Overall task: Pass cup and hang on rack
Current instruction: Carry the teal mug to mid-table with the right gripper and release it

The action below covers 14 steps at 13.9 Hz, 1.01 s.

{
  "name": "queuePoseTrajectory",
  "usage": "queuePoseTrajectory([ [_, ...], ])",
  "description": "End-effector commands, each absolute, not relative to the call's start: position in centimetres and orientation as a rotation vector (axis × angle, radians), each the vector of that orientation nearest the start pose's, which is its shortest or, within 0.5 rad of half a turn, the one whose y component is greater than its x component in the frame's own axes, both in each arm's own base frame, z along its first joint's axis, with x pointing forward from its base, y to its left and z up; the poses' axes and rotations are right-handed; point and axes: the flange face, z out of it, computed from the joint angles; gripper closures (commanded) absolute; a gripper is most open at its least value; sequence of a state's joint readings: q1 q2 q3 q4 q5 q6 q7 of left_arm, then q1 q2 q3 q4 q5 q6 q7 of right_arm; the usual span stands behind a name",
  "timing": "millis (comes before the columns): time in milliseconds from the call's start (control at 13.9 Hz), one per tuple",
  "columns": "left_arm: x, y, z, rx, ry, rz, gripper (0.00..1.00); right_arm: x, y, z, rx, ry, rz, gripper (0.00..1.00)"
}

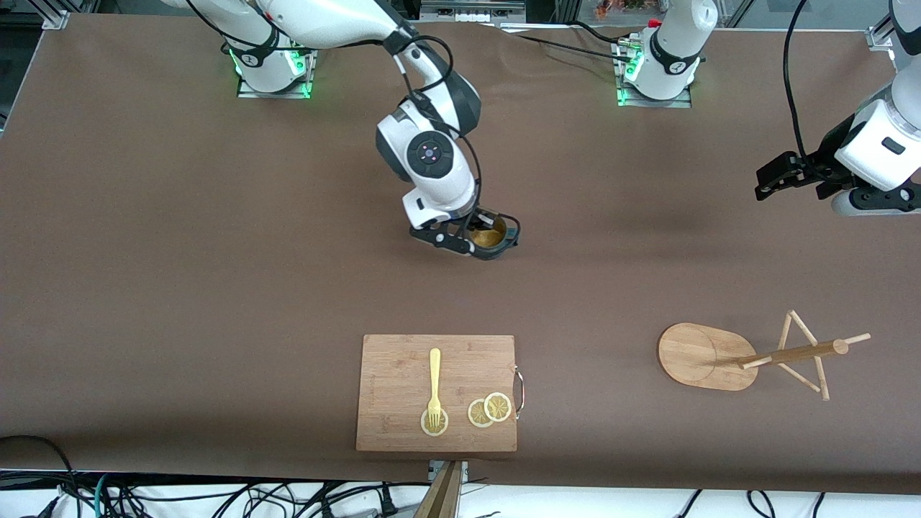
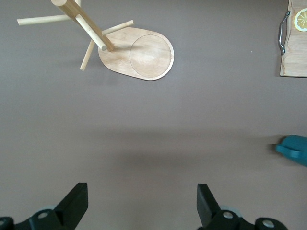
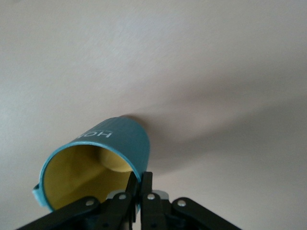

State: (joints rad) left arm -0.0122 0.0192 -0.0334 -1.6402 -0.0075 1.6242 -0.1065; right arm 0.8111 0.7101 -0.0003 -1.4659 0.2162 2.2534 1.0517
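The dark teal cup (image 1: pixel 496 237), smooth outside and yellowish inside, is in the middle of the table with its mouth tipped toward the front camera. My right gripper (image 1: pixel 481 234) is shut on the cup's rim; in the right wrist view the two fingers (image 3: pixel 141 179) pinch the cup wall (image 3: pixel 115 139), one inside and one outside. The bamboo rack (image 1: pixel 791 353) stands on its oval base (image 1: pixel 701 356) toward the left arm's end, nearer the front camera than the cup. My left gripper (image 1: pixel 791 180) hangs open and empty (image 2: pixel 142 194) over bare cloth at that end, with the rack (image 2: pixel 139 52) and the cup's edge (image 2: pixel 293 148) in its view.
A rectangular wooden cutting board (image 1: pixel 437 393) lies near the table's front edge, carrying a yellow fork (image 1: pixel 434 385) and lemon slices (image 1: pixel 490 410). Its metal handle (image 2: pixel 283 31) faces the rack. Brown cloth covers the table between cup and rack.
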Motion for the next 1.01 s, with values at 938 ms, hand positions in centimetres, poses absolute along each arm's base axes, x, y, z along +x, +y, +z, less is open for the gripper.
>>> queuePoseTrajectory([
  [938, 56.2, -9.7, 58.1, -3.195, 0.116, 0.028, 0.0, 62.0, 22.4, 46.9, -3.225, 0.3, 0.153, 0.0],
])
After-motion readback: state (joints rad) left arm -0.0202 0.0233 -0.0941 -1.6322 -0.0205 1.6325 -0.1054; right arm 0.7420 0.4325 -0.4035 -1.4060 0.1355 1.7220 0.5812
